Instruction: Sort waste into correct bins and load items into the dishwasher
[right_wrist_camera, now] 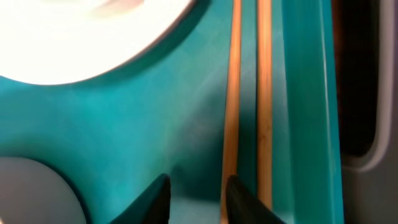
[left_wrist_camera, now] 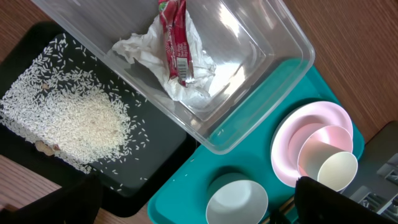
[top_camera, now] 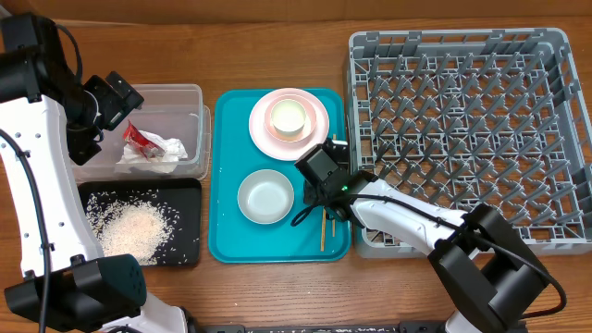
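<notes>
My right gripper (top_camera: 319, 199) hovers low over the right side of the teal tray. Its fingertips (right_wrist_camera: 239, 199) are open a narrow gap with bare tray and the edge of a chopstick between them. The two wooden chopsticks (right_wrist_camera: 264, 93) lie side by side along the tray's right rim, and the right fingertip overlaps the nearer one. The pink plate (top_camera: 264, 137) carries a small bowl (top_camera: 314, 118) and a cup (top_camera: 288, 117). A second whitish bowl (top_camera: 265, 196) sits below it. My left gripper (top_camera: 116, 92) is wide open over the clear tub (top_camera: 185, 97), which holds the napkin (left_wrist_camera: 143, 46) and the wrapper (left_wrist_camera: 175, 43). Rice (top_camera: 129, 225) lies in the black tray (top_camera: 190, 190).
The teal tray (top_camera: 231, 240) sits between the two bins and the grey dish rack (top_camera: 462, 129), which fills the right side of the table. The rack's near-left corner lies beside my right arm. Bare wooden table (top_camera: 277, 296) runs along the front.
</notes>
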